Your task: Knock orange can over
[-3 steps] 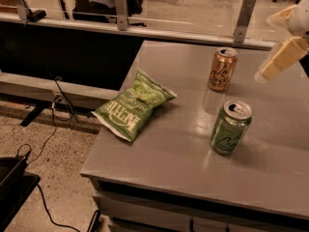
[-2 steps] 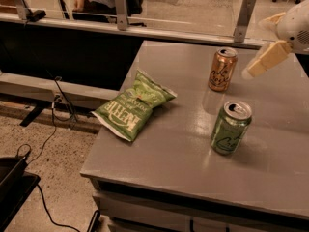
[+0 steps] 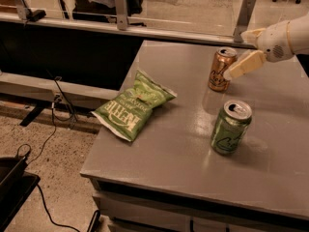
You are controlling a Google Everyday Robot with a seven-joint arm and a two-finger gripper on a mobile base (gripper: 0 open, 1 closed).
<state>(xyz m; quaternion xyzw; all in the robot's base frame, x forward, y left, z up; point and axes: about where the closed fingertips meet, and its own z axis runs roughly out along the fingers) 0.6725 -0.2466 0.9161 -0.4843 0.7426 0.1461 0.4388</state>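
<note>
Gripper (image 3: 241, 64) came in from the right edge of the view, low over the far right part of the grey worktop (image 3: 164, 153). The white arm (image 3: 286, 35) behind it was cut off by the frame edge, so most of the arm was unseen. One cream-coloured piece of the gripper slanted down and to the left. A second pale piece showed above and behind it. How far the gripper was open could not be told from this angle. It had hold of nothing that could be seen.

Orange can (image 3: 221, 70) stood upright just left of the gripper's lower tip. The tip overlapped the can's right side at about mid-height. Touching or only just beside it: could not tell. The lettering on the can was too blurred to read.

Green can (image 3: 231, 127) stood upright nearer the camera than the gripper, below it in the view and apart from the orange can.

Green chip bag (image 3: 133, 105) lay flat well to the gripper's left, near the worktop's left edge.

The worktop's right side ran out of frame. A dark object (image 3: 12, 178) at lower left was cut off and could not be identified.
</note>
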